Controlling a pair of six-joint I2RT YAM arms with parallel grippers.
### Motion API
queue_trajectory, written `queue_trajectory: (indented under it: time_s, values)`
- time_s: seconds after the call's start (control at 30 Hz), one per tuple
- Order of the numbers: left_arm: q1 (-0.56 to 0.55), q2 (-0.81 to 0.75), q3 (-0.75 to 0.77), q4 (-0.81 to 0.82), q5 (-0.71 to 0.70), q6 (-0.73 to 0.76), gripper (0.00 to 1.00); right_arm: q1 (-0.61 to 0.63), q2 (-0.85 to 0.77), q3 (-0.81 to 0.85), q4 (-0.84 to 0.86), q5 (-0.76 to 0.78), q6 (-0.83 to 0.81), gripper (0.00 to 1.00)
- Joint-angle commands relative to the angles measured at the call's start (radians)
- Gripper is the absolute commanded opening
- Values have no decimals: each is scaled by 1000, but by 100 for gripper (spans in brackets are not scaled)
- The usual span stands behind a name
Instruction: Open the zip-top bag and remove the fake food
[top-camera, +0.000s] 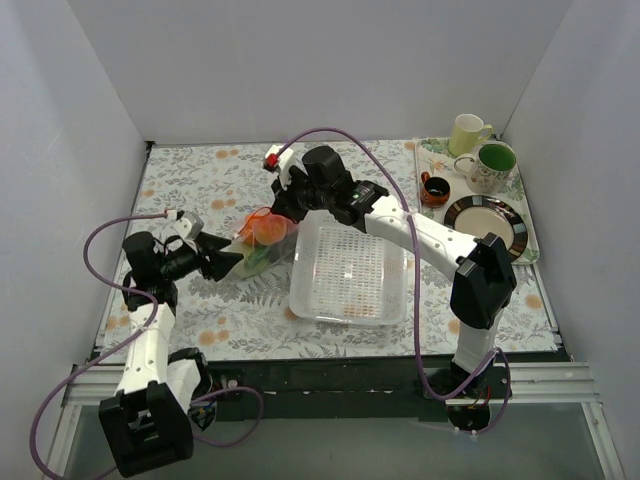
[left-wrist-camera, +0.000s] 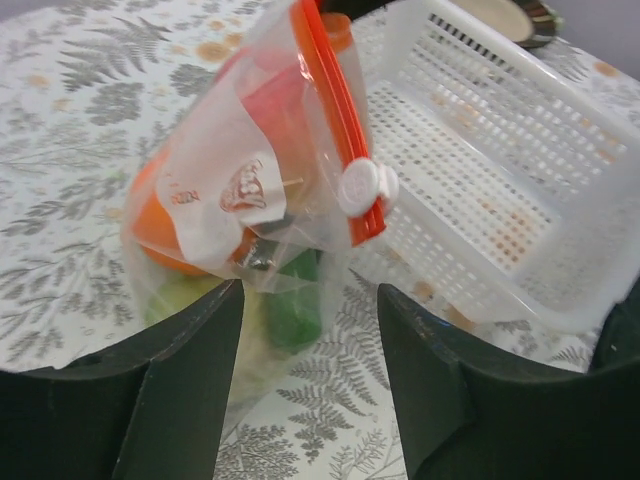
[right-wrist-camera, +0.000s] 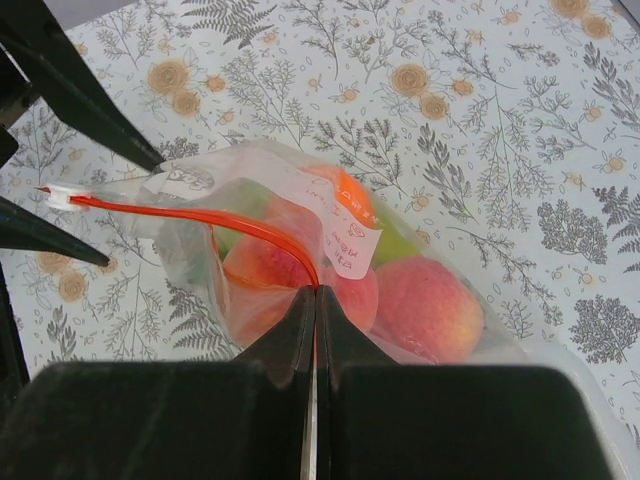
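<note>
The zip-top bag (top-camera: 262, 240) lies left of the white basket, clear with a red-orange zip strip (left-wrist-camera: 335, 110) and a white slider (left-wrist-camera: 362, 187). The fake food inside shows as orange (left-wrist-camera: 165, 235), green (left-wrist-camera: 293, 305) and peach-red (right-wrist-camera: 430, 305) pieces. My right gripper (right-wrist-camera: 317, 292) is shut on the zip strip's end and holds the bag's mouth up. My left gripper (left-wrist-camera: 310, 300) is open at the strip's other end, its fingers (left-wrist-camera: 190, 360) either side of the slider.
A white perforated basket (top-camera: 352, 268) stands right of the bag, close to both grippers. A tray at the back right holds a dark plate (top-camera: 488, 222), a green-lined cup (top-camera: 488, 165), a yellow-green mug (top-camera: 466, 132) and a small dark cup (top-camera: 434, 188).
</note>
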Motion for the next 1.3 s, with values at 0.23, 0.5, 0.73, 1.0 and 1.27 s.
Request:
queue_trajectory:
  time_s: [0.23,0.5,0.73,1.0,1.27]
  values:
    - [58,210,144,-288,441,344,59,-18,-45,86,11,-66,58,1]
    - [61,231,159,-280,487,414,63,-17,-39,98,12,-84,81,1]
    - [59,303,216,-227,470,388,66,-8,-17,134,2,-123,115,1]
    - [58,262,185,42,433,161,70,40,21,209,-67,-150,96,1]
    - [56,254,165,33,445,192,33,42,12,207,-78,-169,99,1]
